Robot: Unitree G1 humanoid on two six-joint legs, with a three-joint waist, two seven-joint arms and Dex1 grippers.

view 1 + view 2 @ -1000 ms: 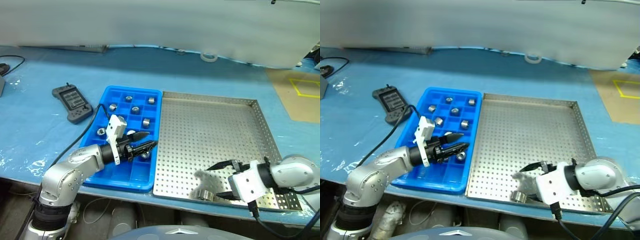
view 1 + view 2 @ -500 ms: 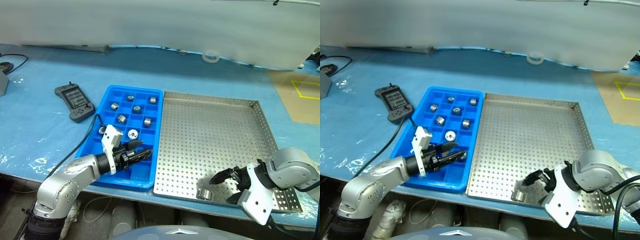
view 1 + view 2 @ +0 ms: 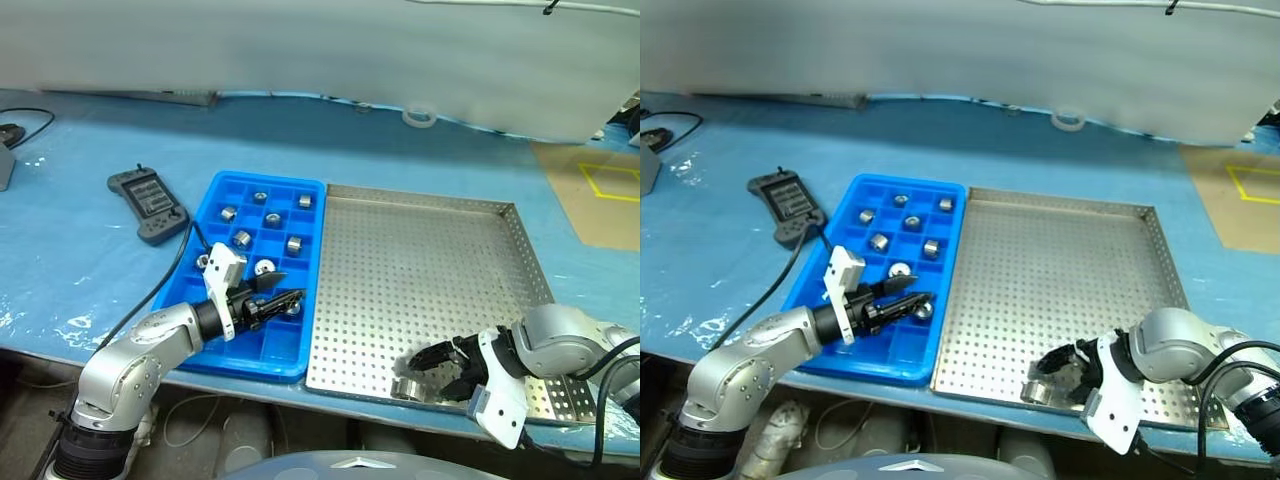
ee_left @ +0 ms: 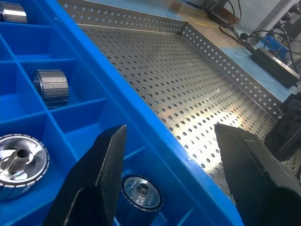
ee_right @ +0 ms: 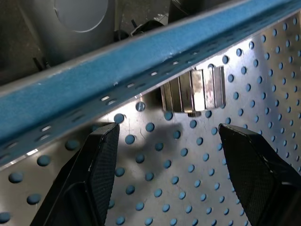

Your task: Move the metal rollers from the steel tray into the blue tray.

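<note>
The steel tray [image 3: 430, 270] lies right of the blue tray [image 3: 250, 362]. One metal roller [image 3: 407, 388] rests on its side against the steel tray's near rim; the right wrist view shows this roller [image 5: 194, 92] just beyond my open right gripper [image 5: 168, 129], untouched. My right gripper [image 3: 432, 368] hangs low over the tray floor beside it. Several rollers sit in the blue tray's compartments, such as one [image 3: 265, 268] near the middle. My left gripper [image 3: 290, 297] hovers open over the blue tray's near right compartments, above a roller [image 4: 141, 193], holding nothing.
A dark grey handheld controller [image 3: 147, 204] lies left of the blue tray, and a black cable runs from my left arm past it. A tape roll [image 3: 419, 116] sits at the back. Brown board with yellow tape [image 3: 600, 190] lies at the far right.
My right gripper has rolled over and sunk toward the tray floor, closing in on the roller at the near rim. The left gripper has hardly moved.
</note>
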